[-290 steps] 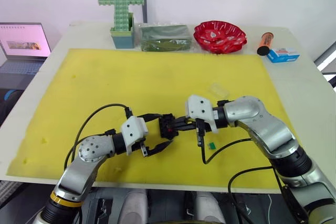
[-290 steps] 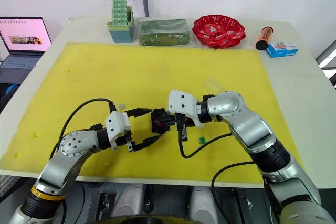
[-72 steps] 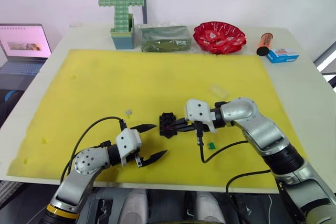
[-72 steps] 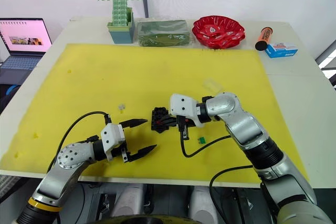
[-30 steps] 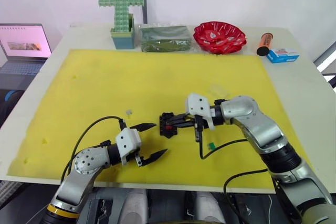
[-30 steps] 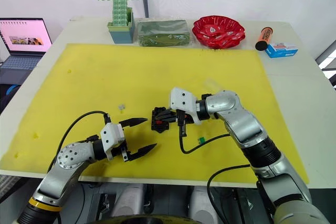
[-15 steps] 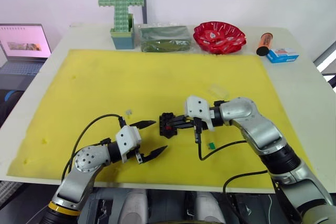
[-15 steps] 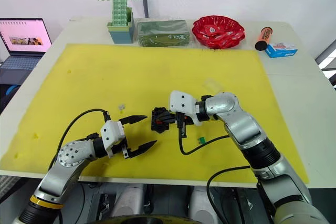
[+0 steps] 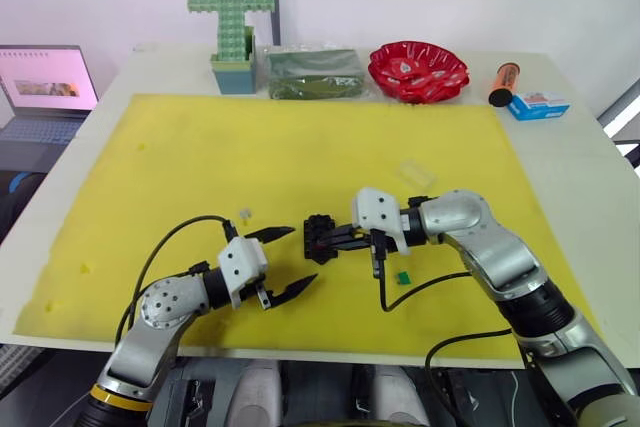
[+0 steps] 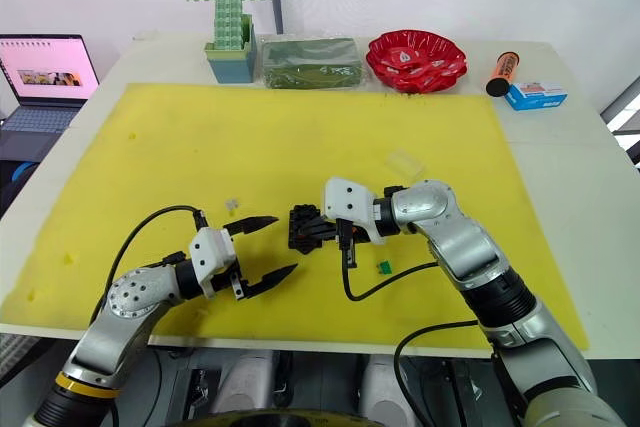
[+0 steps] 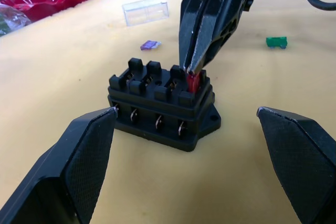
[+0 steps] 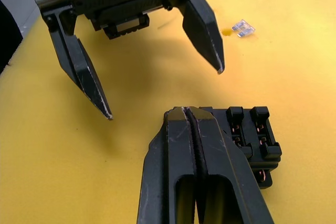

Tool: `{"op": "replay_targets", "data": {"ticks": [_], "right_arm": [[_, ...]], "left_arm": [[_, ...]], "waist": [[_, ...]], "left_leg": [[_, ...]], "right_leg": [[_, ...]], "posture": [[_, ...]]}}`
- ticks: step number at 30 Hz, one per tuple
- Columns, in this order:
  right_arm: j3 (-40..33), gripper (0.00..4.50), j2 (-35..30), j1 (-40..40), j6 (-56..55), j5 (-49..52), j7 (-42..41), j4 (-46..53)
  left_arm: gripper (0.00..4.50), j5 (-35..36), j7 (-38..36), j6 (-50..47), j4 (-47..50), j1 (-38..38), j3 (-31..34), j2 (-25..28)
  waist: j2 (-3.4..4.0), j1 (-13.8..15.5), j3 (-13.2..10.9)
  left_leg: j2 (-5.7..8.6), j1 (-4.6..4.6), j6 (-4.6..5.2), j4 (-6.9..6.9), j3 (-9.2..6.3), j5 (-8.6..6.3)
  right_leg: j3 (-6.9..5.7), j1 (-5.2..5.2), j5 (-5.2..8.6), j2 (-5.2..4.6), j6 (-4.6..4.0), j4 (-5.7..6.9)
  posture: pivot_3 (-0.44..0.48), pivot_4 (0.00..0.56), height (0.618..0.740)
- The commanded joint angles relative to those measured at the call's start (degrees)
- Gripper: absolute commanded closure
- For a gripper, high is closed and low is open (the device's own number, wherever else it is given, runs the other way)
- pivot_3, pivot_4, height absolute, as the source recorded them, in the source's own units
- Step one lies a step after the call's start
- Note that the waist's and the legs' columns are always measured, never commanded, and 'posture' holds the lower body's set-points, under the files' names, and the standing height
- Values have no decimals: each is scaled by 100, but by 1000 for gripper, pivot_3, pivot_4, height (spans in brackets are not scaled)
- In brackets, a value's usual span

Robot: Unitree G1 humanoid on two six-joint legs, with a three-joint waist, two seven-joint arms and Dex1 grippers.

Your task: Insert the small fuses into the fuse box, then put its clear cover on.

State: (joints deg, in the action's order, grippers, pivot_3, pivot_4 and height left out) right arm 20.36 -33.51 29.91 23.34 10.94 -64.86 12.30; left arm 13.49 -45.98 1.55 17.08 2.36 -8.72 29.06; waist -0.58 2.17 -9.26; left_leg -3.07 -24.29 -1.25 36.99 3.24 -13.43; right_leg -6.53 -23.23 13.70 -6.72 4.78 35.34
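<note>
Key relation: right gripper (image 11: 193, 69) sits directly over the end slot of the fuse box (image 11: 163, 103), tips pointing down into it at a slant, not vertically.
Red fuse (image 11: 193, 81): pinched at the right gripper's tips, partly down in that slot, top not yet flush, I'd judge.
Right gripper state: fingers pressed together on the red fuse.
Left gripper (image 9: 282, 261): spread wide, holding nothing, just beside the box, flanking it without touching.
Nearer arm: right, touching; left stands by.
Still loose: green fuse (image 9: 402, 277), purplish fuse (image 11: 150, 45), grey fuse (image 12: 243, 27), clear cover (image 11: 146, 11) on the yellow mat (image 9: 300, 157).
</note>
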Motion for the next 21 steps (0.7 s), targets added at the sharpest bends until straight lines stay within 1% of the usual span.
{"op": "replay_targets", "data": {"ticks": [1,12,21], "right_arm": [[30,4486,-19,11,-15,-109,75,16],[356,4486,-50,-46,-485,-579,156,-289],[287,4486,-199,-171,-510,-458,-13,-168]], "left_arm": [[0,45,35,3,232,-50,62,-8],[0,41,63,-51,273,-65,66,1],[0,36,97,-133,324,-66,61,-14]], "waist": [[0,-1,0],[4,-1,6],[6,4,9]], "left_leg": [[0,0,0,0,0,0],[0,1,0,0,0,0],[0,2,0,0,0,0]], "right_leg": [[0,0,0,0,0,0],[0,2,0,0,0,0],[0,3,0,0,-1,0]], "posture": [[0,150,740],[0,150,740],[0,150,740]]}}
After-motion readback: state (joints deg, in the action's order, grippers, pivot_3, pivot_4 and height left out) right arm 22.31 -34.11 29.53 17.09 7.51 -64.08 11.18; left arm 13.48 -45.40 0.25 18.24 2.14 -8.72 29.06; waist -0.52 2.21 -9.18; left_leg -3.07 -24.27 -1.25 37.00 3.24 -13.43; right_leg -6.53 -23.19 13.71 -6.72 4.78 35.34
